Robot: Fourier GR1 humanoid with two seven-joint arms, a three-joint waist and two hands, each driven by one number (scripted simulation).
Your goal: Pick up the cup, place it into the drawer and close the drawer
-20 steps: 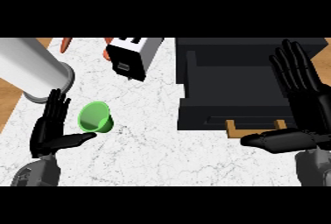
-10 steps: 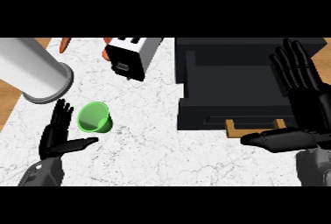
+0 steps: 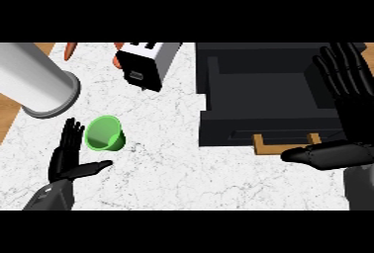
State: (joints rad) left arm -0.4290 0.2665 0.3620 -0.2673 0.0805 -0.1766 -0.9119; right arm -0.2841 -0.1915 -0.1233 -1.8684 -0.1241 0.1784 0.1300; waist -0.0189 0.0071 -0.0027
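Looking down at counter: white marbled top (image 3: 190, 163), wood edge showing at far left.
Cup: green cup (image 3: 104, 133) stands upright at approx 9 o'clock of the view, mouth open toward the viewer, resting on the counter, not held.
Left hand: left hand (image 3: 67, 160) at approx 8 o'clock, fingers straight and close together, thumb stuck out to the right; fingertips just beside the cup's left edge, whether they touch it can't tell; thumb sits below the cup, apart from it. Holds nothing.
Right hand: right hand (image 3: 349, 94) at approx 3 o'clock, fingers straight and pointing up, thumb sticking out to the left below; wide, holds nothing. It overlaps the drawer's right side in view; contact can't tell.
Drawer: dark drawer (image 3: 263, 94) at 1–2 o'clock, pulled out, inside showing, nothing seen in it; wooden handle (image 3: 285, 144) at its near edge.
Cup vs drawer: well apart, cup to the left w/ bare counter between.
Other: big grey cylinder (image 3: 33, 79) at 10 o'clock, just above the cup; black-and-white box (image 3: 150, 62) at 12 o'clock, tilted; orange bits (image 3: 70, 49) near the top edge, can't tell what they are.
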